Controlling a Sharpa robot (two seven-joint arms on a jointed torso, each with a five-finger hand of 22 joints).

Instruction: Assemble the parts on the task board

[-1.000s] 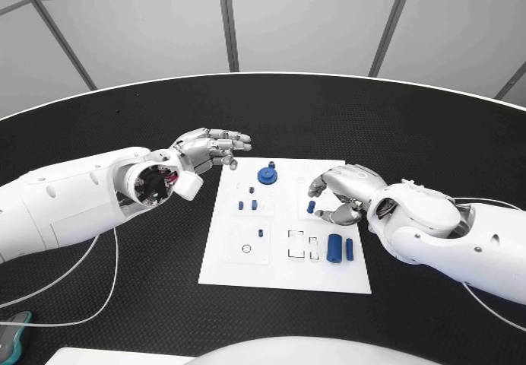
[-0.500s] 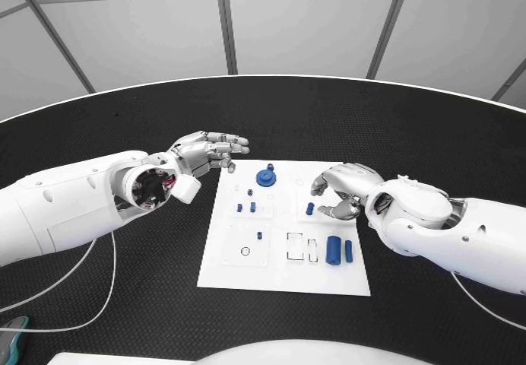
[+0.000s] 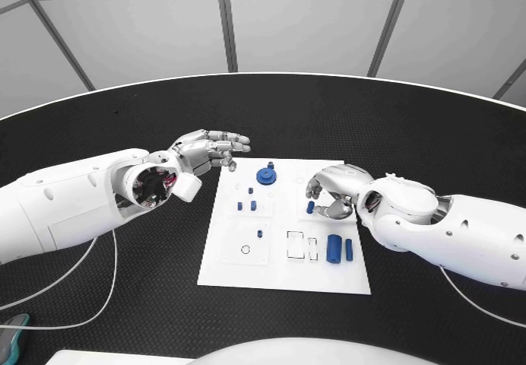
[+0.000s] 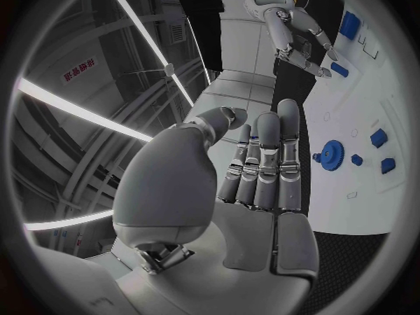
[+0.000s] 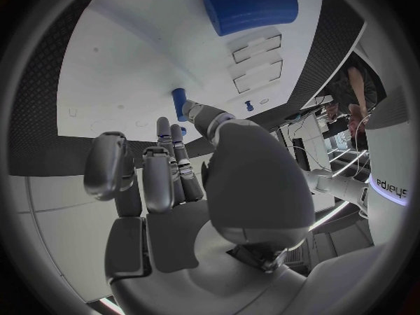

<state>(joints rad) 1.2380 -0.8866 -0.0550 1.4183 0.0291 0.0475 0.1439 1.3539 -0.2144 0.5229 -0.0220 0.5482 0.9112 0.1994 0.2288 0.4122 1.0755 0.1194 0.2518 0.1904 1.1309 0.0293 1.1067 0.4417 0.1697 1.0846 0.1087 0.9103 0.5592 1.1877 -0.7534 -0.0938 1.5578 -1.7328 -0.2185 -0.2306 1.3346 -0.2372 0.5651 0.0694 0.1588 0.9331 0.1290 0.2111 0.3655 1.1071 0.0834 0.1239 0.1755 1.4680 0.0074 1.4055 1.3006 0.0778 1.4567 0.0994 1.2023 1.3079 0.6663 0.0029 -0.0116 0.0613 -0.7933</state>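
Observation:
The white task board (image 3: 280,270) lies mid-table. On it are a blue gear (image 3: 267,176) at its far end, two short pegs (image 3: 247,204), a small peg (image 3: 310,207), a thick blue cylinder (image 3: 333,247) and a thin bar (image 3: 349,249). My right hand (image 3: 334,192) hovers over the board's right side, fingers curved down around the small peg (image 5: 178,99). Its thumb tip sits right beside that peg, and I see no grip on it. My left hand (image 3: 208,148) floats off the board's far left corner, fingers apart and holding nothing. The left wrist view shows the gear (image 4: 332,152) beyond that hand (image 4: 258,168).
Rectangular slots (image 3: 298,245) and a small ring outline (image 3: 245,249) mark the board's near half. A thin white cable (image 3: 104,296) loops over the black table at the near left. The cylinder (image 5: 251,8) lies nearer to me than my right hand's fingertips.
My right hand has come down a little by the small peg. The peg has not moved. The left hand has barely shifted.

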